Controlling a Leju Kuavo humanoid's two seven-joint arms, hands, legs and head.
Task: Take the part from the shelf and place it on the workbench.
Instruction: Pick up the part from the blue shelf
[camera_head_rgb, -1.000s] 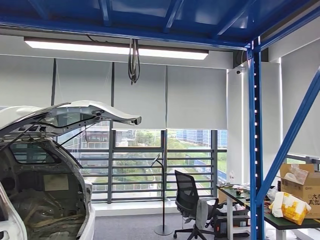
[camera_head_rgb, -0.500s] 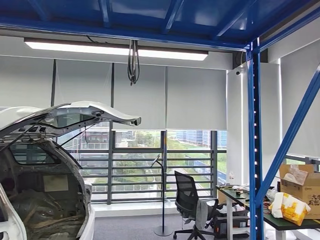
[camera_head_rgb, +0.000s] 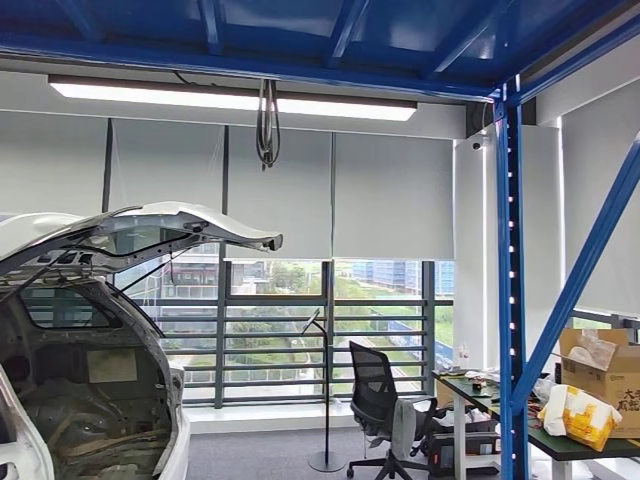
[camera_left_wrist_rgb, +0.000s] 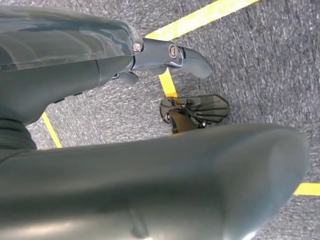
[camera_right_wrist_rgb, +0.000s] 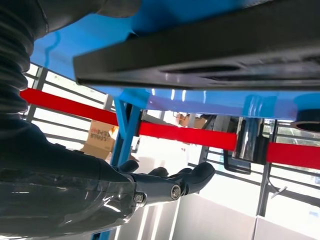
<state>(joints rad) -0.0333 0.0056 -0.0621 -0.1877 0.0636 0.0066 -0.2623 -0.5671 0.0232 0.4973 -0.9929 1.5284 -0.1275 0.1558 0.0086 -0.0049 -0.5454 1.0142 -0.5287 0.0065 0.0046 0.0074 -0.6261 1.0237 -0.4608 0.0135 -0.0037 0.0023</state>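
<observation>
From the right wrist camera my right hand (camera_right_wrist_rgb: 166, 182) is raised with its fingers stretched out and nothing in them, and a long dark flat part (camera_right_wrist_rgb: 211, 55) lies just beside it on the blue shelf (camera_right_wrist_rgb: 181, 102), its long axis running roughly along the fingers, so I judge this is the nearer hand for the pick. My left hand (camera_left_wrist_rgb: 170, 55) hangs over the grey carpet (camera_left_wrist_rgb: 264, 60) with its fingers straight, holding nothing. On the head camera the worktop (camera_head_rgb: 558, 440) sits low on the right, carrying an open cardboard box (camera_head_rgb: 604, 375) whose contents I cannot make out.
</observation>
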